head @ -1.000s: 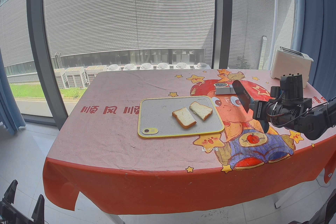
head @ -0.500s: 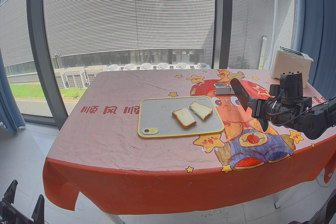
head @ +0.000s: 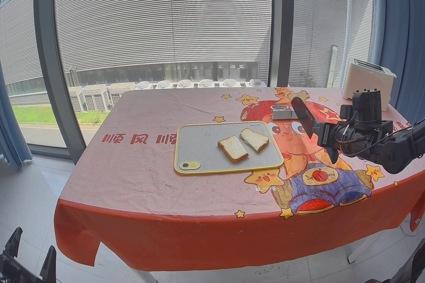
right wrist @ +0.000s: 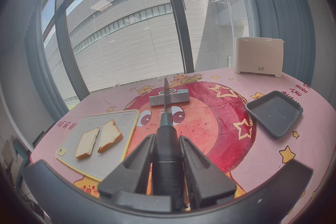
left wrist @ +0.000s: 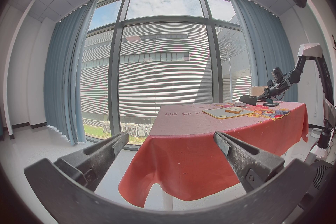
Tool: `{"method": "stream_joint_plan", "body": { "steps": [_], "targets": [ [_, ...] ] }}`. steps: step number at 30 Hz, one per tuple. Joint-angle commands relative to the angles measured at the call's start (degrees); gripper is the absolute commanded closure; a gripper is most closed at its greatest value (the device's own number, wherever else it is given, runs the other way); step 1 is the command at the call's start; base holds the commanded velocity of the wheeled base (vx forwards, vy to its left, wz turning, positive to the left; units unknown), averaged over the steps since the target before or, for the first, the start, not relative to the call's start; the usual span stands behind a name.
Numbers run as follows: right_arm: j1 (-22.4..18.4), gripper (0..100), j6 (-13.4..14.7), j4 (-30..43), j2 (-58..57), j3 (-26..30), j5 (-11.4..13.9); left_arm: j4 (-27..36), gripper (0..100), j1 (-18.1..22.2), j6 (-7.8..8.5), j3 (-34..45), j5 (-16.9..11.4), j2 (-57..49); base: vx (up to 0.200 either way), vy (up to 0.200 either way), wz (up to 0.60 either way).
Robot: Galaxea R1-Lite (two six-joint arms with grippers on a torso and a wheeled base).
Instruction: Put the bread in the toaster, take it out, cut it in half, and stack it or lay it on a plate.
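Two bread halves [head: 232,149] [head: 254,139] lie side by side on the grey, yellow-rimmed cutting board [head: 199,151]. My right gripper [head: 330,138] hovers over the table to the right of the board, shut on the handle of a black knife [head: 304,116] whose blade points up and left. From the right wrist, the knife [right wrist: 165,119] sits between the fingers of the right gripper [right wrist: 165,140], with the bread halves [right wrist: 86,137] [right wrist: 110,131] off to one side. A dark plate [right wrist: 274,112] and a white toaster [right wrist: 259,56] stand beyond. My left gripper [left wrist: 170,137] hangs open, low and well away from the table.
A grey knife rest [head: 283,112] lies behind the board, in line with the blade tip [right wrist: 166,90]. The toaster [head: 368,78] stands at the table's far right corner. The red cloth drapes over the table's front edge [head: 221,217]. Windows run behind the table.
My right gripper, still holding the knife, has drifted slightly up and toward the far side of the table. The bread and board have not moved.
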Motion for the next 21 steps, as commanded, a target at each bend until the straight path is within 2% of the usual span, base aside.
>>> {"method": "stream_joint_plan", "body": {
  "steps": [1, 21],
  "targets": [
    [-0.27, 100, 0.03, -0.03, 1.67, -0.88, -0.01, -0.02, 0, 0.0, -0.01, 1.01, 0.01, -0.93, 0.0, 0.0, 0.0],
    [0.26, 100, -0.06, -0.03, 2.38, -1.84, -0.19, -0.02, 0, 0.0, -0.01, 1.01, 0.01, -0.93, 0.0, 0.0, 0.0]
  ]
}}
